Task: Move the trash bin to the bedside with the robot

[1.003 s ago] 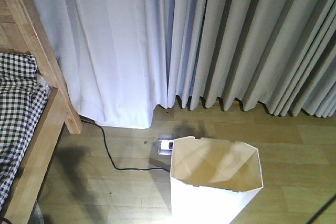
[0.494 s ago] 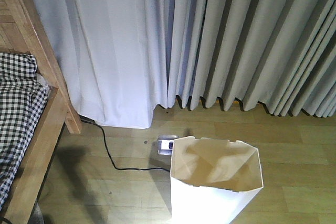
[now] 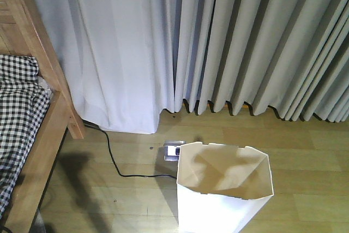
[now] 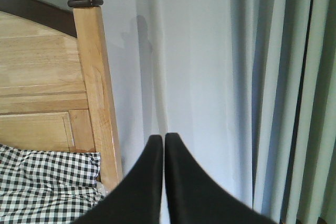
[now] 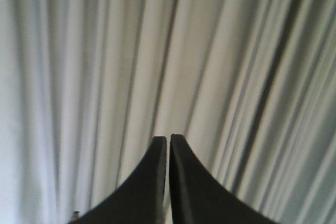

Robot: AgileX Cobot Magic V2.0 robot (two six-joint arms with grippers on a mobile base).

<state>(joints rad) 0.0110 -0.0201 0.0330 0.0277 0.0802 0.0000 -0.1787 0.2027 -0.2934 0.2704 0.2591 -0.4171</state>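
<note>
The trash bin (image 3: 223,189) stands upright on the floor (image 3: 136,200) below the curtains (image 3: 218,42), well apart from the bed (image 3: 38,135), so the move looks unfinished, while the left gripper (image 4: 163,145) and right gripper (image 5: 168,145) hold their fingers clenched on nothing.

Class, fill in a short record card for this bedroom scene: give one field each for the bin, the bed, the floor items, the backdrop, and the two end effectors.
bin: white trash bin, upright on wood floor, open top, inside looks empty
bed: wooden frame at left, checked bedding
floor items: black cable; small power socket behind bin
backdrop: pale curtains
left end effector: shut, holding nothing
right end effector: shut, holding nothing
</note>
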